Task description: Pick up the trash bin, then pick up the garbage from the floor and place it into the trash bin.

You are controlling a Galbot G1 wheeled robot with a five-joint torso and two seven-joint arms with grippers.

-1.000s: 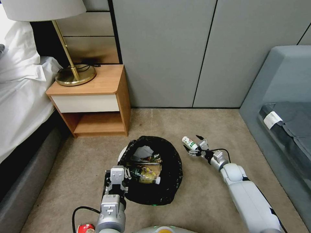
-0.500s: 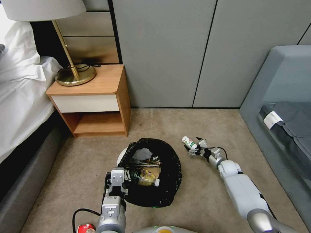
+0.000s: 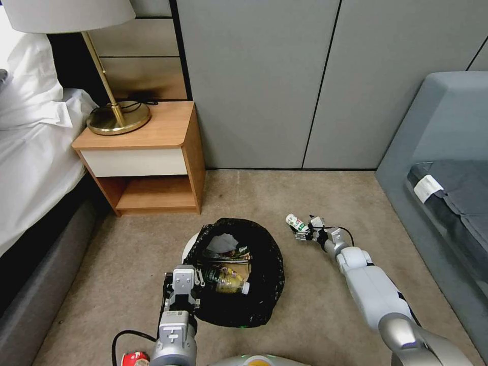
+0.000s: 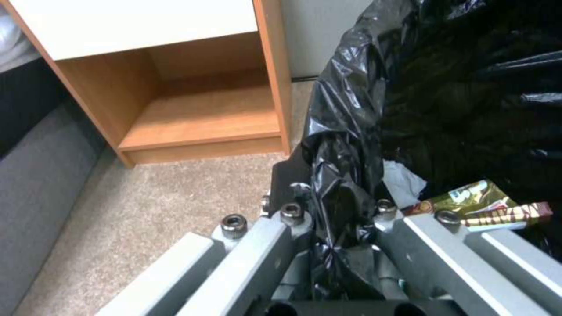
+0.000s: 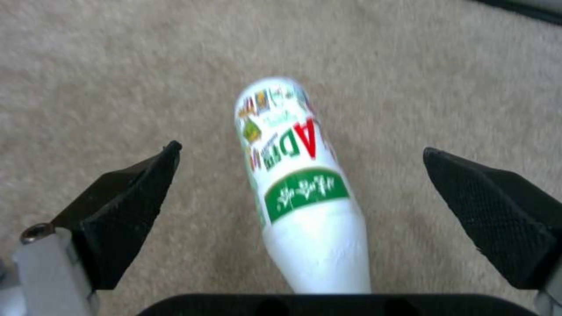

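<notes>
The trash bin [image 3: 264,284], white with a black bag liner [image 4: 445,96], sits tilted on the floor [image 3: 325,193] in front of me. My left gripper [image 3: 184,285] is shut on its left rim, and the liner is pinched between the fingers [image 4: 291,213]. Garbage lies inside: a wrapper [image 4: 480,204], a tissue [image 3: 222,244] and a plastic bottle [image 3: 231,282]. To the bin's right a small white bottle with a green label [image 3: 295,222] lies on the carpet. My right gripper [image 3: 306,233] is open around this bottle [image 5: 298,188], its fingers [image 5: 135,210] apart from it.
A wooden nightstand [image 3: 147,152] with a brass lamp [image 3: 118,118] stands at the back left, beside a bed [image 3: 30,162]. A grey sofa [image 3: 447,168] closes the right side and grey wall panels [image 3: 284,81] the back. A red-white object [image 3: 134,358] lies by my base.
My right arm has stretched out and sunk lower, its open gripper staying around the small bottle. The bin and my left gripper have shifted slightly toward me.
</notes>
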